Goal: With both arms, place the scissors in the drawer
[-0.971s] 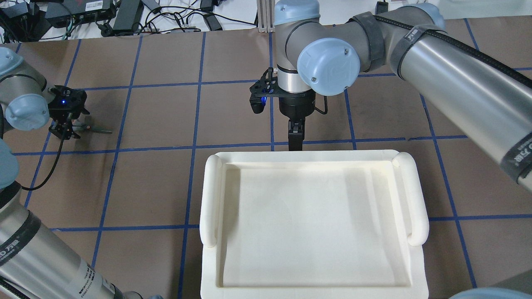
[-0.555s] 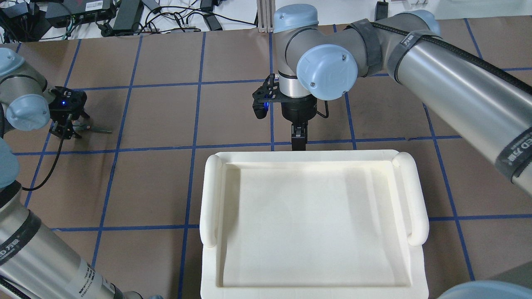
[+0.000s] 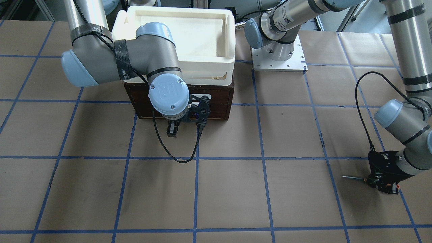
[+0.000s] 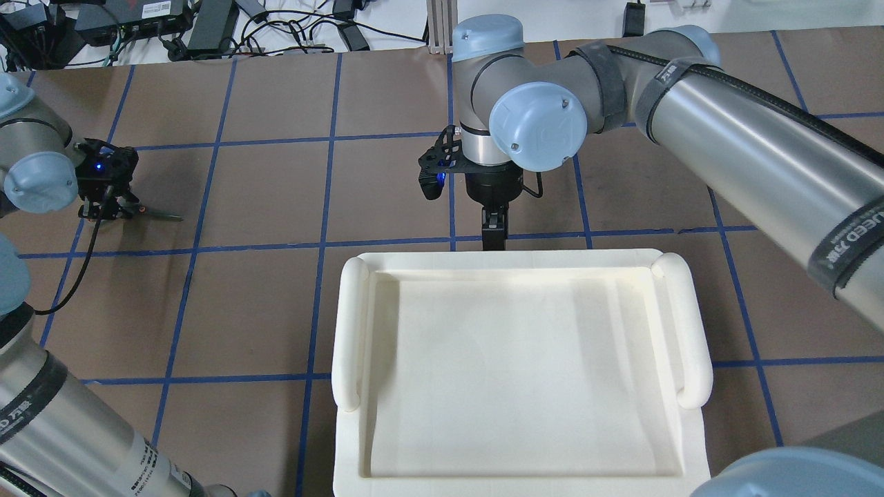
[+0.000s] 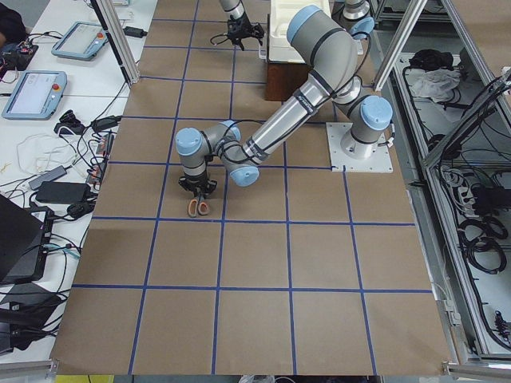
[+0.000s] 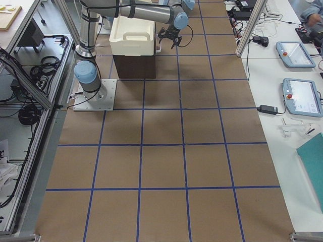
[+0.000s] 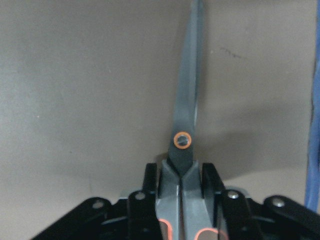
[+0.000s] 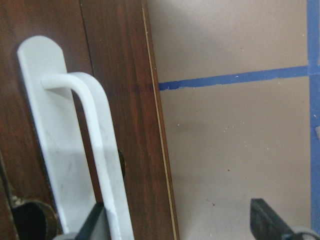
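Scissors (image 7: 186, 100) sit at the 9 o'clock edge of the overhead view, well apart from the drawer. Their slim grey metal blades are shut into one long taper pointing toward 3 o'clock. An orange-ringed rivet (image 7: 182, 140) joins the blades, and below it the matte grey handles widen, with orange-red lining just showing inside the loops. The left hand (image 7: 181, 175) pinches the scissors at the neck just behind that rivet, a black finger (image 7: 149, 176) pressed against each side of the grey plastic. Whether the blades rest on the worktop (image 4: 276, 310) or hang just over it I cannot tell. The worktop is flat, dull brown paper ruled into squares by blue tape (image 4: 325, 207). The drawer (image 8: 115, 75) shows only its front, dark brown wood with a straight grain and a slight gloss. It carries a long white handle (image 8: 97, 145), a smooth rounded bar bending off a flat, round-ended plate. Its inside shows in no view. The right hand (image 4: 495, 238) hangs at 12 o'clock of the tray, in front of the drawer, fingers (image 8: 267, 220) spread wide. In the wrist view the bar runs just beside one finger, with the other well off toward 3 o'clock. The tray (image 4: 349, 324) sits above the drawer. It is cream-white matte plastic, a shallow rectangular well with a stepped rim and a fat rounded roll along its 9 and 3 o'clock sides.
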Tool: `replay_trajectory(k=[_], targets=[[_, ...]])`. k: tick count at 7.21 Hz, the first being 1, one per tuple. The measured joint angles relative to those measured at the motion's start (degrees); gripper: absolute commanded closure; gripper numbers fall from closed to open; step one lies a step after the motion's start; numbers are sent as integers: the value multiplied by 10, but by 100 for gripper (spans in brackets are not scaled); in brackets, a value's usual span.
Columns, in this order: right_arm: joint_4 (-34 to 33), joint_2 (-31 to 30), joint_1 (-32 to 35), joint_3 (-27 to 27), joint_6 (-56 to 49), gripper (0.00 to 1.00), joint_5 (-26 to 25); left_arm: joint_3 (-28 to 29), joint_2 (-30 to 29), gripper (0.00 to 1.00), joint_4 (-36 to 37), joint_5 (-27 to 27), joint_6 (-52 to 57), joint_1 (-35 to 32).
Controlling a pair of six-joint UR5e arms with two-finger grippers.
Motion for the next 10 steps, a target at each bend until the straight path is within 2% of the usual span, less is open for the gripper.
replay_trajectory(k=[10], targets=[[-40,0,10,21,-4,0,-3,0,32,100,-14,6,-13,-38]])
